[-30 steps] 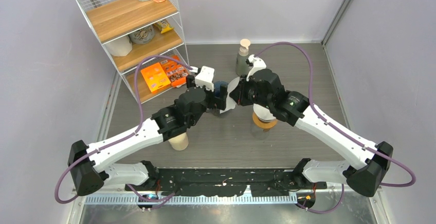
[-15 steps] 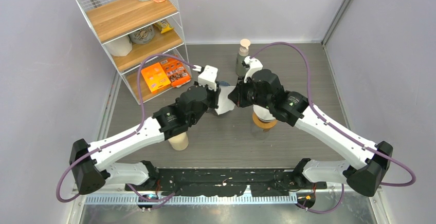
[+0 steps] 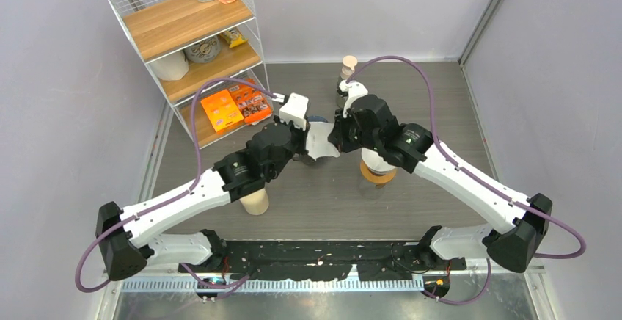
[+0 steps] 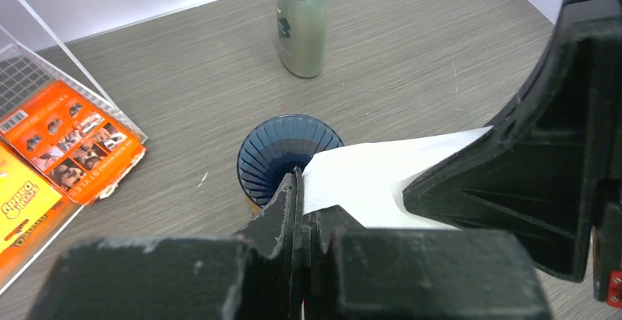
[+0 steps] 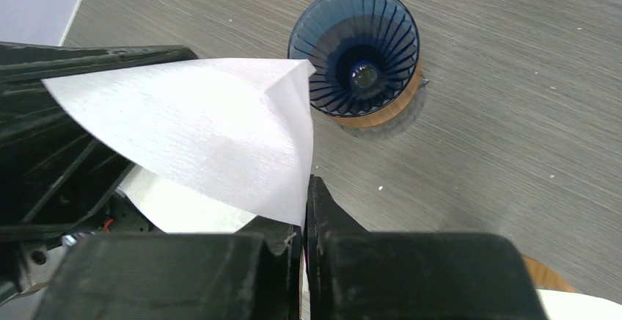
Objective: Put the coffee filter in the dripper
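Note:
A white paper coffee filter (image 3: 320,144) hangs in the air between my two grippers, bent and curved. My left gripper (image 4: 300,179) is shut on its near corner. My right gripper (image 5: 306,186) is shut on the opposite edge, and shows as a big black shape (image 4: 543,166) in the left wrist view. The filter (image 5: 198,125) fans out to the left of the right fingers. The dark blue ribbed dripper (image 5: 356,48) stands on a wooden ring on the table, below and just beyond the filter (image 4: 381,180). The dripper (image 4: 282,151) holds nothing inside. From above only its rim (image 3: 317,120) shows.
A green pump bottle (image 3: 345,79) stands behind the dripper. A wire shelf rack (image 3: 183,48) with orange packets (image 4: 44,158) fills the back left. A paper cup (image 3: 255,201) sits under the left arm. A wooden-collared vessel (image 3: 378,174) sits under the right arm.
My left gripper has closed from wide open onto the filter's edge. Both grippers stayed nearly in place, and the filter is now held between them.

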